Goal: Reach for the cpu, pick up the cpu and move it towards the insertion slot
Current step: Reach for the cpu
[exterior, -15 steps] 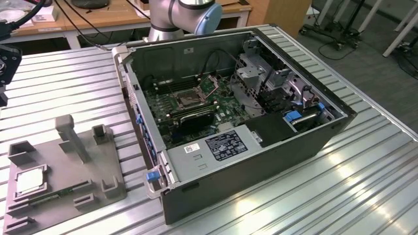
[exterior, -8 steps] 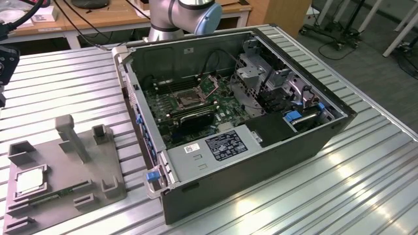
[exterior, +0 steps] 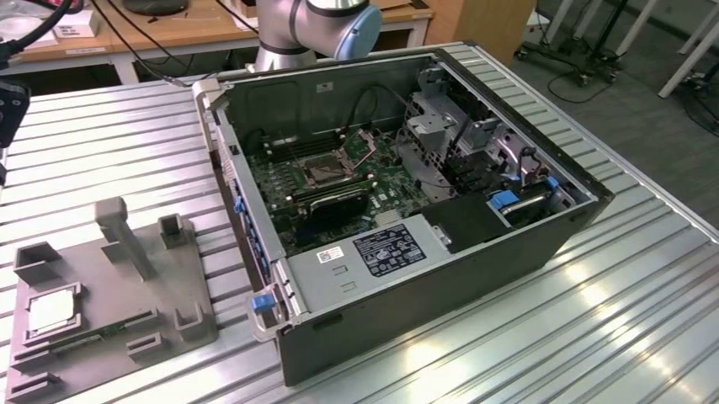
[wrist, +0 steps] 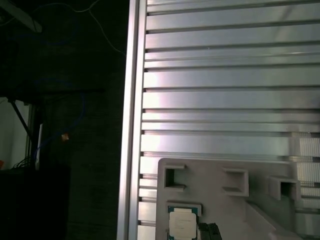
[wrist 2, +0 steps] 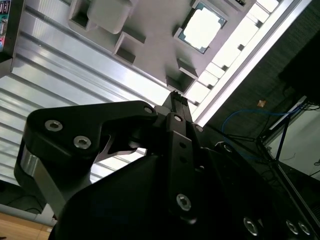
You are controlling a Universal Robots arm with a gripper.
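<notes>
Lying flat in a square recess of the grey fixture (exterior: 107,299), the cpu (exterior: 50,313) is found at the exterior view's lower left, with its silvery face turned up. The fixture is set on the slatted metal worktop (exterior: 113,151), near the open case (exterior: 450,269), which is laid on its side across the middle of that view. Inside the case the slot (exterior: 318,171) is seen on the green board (exterior: 281,198), a square socket with a dark centre and a shiny frame, a little above the centre of the frame. The slot is well apart from the cpu, and the case wall stands between them. The arm (exterior: 320,21) is seen at the top centre of the exterior view, behind the case.

In the second wrist view the claw (wrist 2: 175,97) is shown dark in the foreground, over the slats of the worktop. The cpu (wrist 2: 202,27) is seen beyond its tip, apart from it and seated in its recess. In the first wrist view the cpu (wrist: 182,223) is seen in the fixture's corner nearest the worktop's edge, with dark floor beyond that edge. The cpu is not gripped. Whether the claw is spread or pressed together cannot be told.
</notes>
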